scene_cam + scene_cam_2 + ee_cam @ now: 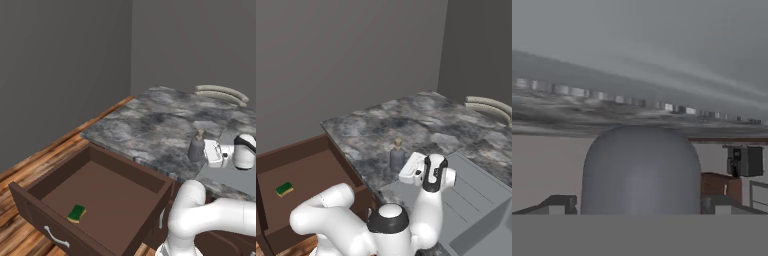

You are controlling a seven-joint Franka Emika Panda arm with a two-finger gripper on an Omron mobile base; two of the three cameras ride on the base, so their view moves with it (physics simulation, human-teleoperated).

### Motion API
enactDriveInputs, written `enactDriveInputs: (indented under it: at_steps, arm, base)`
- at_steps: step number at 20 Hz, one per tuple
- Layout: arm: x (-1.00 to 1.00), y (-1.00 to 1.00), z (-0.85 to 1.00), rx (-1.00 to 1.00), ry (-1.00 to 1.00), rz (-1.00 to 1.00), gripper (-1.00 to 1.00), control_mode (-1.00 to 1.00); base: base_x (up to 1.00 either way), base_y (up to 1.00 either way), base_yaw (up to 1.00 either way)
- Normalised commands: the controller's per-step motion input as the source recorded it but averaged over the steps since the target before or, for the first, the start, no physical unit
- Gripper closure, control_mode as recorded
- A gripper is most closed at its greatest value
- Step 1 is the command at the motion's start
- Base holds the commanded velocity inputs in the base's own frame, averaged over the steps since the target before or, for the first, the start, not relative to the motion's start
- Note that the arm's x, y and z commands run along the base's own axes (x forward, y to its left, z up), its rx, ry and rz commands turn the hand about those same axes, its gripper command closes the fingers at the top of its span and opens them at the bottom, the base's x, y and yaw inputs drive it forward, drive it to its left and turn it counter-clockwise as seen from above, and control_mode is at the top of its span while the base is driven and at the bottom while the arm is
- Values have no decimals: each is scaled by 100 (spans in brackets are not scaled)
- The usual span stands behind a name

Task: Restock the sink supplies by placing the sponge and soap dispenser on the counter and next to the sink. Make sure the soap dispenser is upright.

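Observation:
The soap dispenser, a grey bottle with a tan pump top, stands upright on the dark marbled counter, right at the left edge of the light grey sink. My gripper reaches in level from the sink side. It is open, with one finger on each side of the bottle's rounded body. The green and yellow sponge lies flat on the floor of the open brown drawer, far from the gripper.
The wooden drawer stands pulled out below the counter's left end, over a wood floor. A pale curved chair back stands behind the counter. Grey walls close the left and rear.

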Motion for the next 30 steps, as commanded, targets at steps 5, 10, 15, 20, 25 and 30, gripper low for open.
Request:
enactDriveInputs:
  at_steps: [5, 10, 15, 20, 25, 30]
  arm:
    - [0, -24, -40, -19, 0, 0, -100, -100]
    - [0, -35, 4, -13, 0, 0, -100, -100]
    - [-11, -31, 37, -7, -3, -1, -100, -100]
    - [-27, -3, 68, -9, -14, -7, -100, -100]
    - [-46, 0, 78, -12, -20, -9, -100, -100]
    - [-47, 0, 84, -18, -22, -7, -100, -100]
  base:
    - [0, 0, 0]
    - [0, 0, 0]
    - [0, 0, 0]
    - [0, 0, 0]
    - [0, 0, 0]
    - [0, 0, 0]
